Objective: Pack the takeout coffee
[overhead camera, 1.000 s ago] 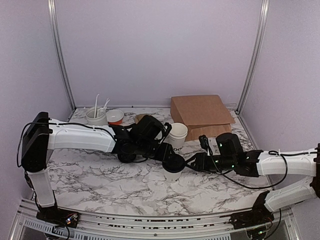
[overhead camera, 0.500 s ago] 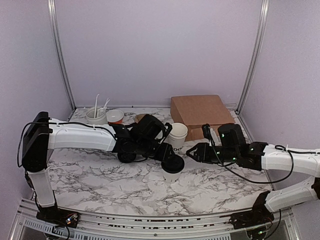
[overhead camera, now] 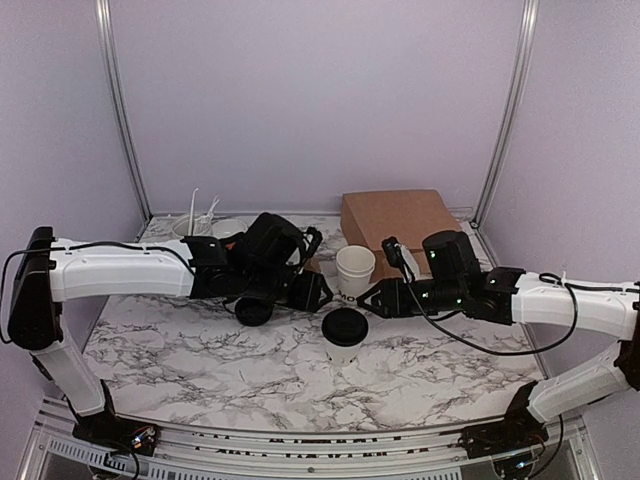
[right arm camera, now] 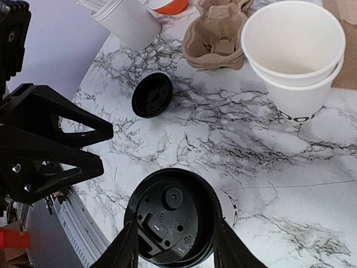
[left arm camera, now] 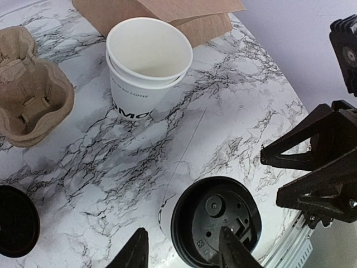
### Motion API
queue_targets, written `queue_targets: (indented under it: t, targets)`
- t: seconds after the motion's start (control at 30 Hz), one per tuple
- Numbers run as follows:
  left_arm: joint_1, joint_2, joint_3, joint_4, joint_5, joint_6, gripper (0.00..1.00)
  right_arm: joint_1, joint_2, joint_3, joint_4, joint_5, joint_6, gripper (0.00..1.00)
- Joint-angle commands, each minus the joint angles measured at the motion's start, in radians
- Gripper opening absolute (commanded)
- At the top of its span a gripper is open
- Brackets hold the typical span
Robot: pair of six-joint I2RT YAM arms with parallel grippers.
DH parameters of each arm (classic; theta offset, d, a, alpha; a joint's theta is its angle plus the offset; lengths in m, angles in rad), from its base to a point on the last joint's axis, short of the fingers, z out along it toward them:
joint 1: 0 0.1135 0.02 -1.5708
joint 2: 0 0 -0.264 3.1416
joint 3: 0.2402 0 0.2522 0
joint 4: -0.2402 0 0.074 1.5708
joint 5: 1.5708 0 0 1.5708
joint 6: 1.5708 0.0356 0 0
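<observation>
We look down on a marble-patterned bench (overhead camera: 200,350) with two white arms reaching in from either side; the takeout coffee (overhead camera: 345,335), a small white paper cup under a black dome lid, stands upright near the middle of the bench, between the two arms and nearer the front edge than either of them; the left end effector (overhead camera: 312,290) hangs just behind and to the left of it, its fingers spread apart and gripping nothing; the right end effector (overhead camera: 372,298) hangs just behind and to the right, its fingers likewise parted and empty; neither touches the cup; in each wrist view we see the black lid from above, below the open fingertips; behind the coffee stand two lidless white cups (overhead camera: 355,268), nested one in the other, with black lettering on the side; a brown paper bag (overhead camera: 400,228) lies behind them by the back wall; a moulded cardboard cup carrier (right arm camera: 215,33) sits left of the nested cups; a loose flat black lid (right arm camera: 152,95) lies on the bench under the left arm; a white tub of utensils (overhead camera: 190,228) stands in the back left corner.
</observation>
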Motion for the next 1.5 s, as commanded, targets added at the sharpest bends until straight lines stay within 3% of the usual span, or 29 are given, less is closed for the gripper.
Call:
queue_targets:
  t: [0.0,0.13,0.33,0.47,0.6,1.47]
  targets:
    - [0.005,-0.082,-0.099,0.017,0.038,-0.056,0.36,0.02,0.031,0.058,0.014,-0.066,-0.05,0.43]
    - [0.005,-0.134,-0.199,0.116,0.117,-0.118,0.26,0.023,0.051,0.04,0.075,-0.131,-0.049,0.42]
    - [0.004,-0.13,-0.304,0.274,0.198,-0.225,0.25,0.024,0.084,0.037,0.087,-0.141,-0.061,0.41]
    - [0.004,-0.104,-0.321,0.329,0.212,-0.273,0.3,0.025,0.091,0.032,0.093,-0.138,-0.059,0.4]
    - [0.002,-0.09,-0.325,0.34,0.214,-0.291,0.35,0.025,0.089,0.023,0.1,-0.134,-0.056,0.4]
    - [0.003,0.003,-0.336,0.407,0.239,-0.327,0.34,0.025,0.105,-0.032,0.131,-0.127,-0.033,0.39]
